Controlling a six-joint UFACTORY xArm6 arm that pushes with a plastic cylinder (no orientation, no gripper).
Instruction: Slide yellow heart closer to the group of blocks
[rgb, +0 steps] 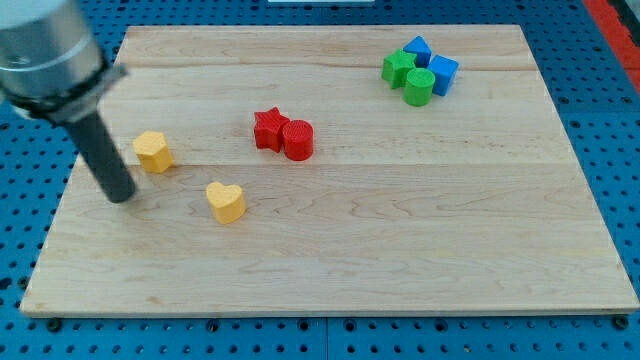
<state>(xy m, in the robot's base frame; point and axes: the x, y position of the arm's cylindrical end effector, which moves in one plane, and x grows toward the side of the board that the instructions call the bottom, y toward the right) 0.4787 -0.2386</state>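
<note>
The yellow heart (226, 201) lies on the wooden board (400, 230), left of centre. My tip (121, 195) rests on the board to the heart's left, about a hundred pixels away, and just below-left of a yellow hexagon-like block (153, 151). A red star (268, 129) and a red cylinder (297, 139) touch each other above and to the right of the heart. At the view's top right sits a tight group: a green star (399, 68), a green cylinder (419, 86), and two blue blocks (418, 49) (442, 73).
The board lies on a blue perforated table (30, 230). The arm's grey body (45, 45) fills the view's top left corner above the rod.
</note>
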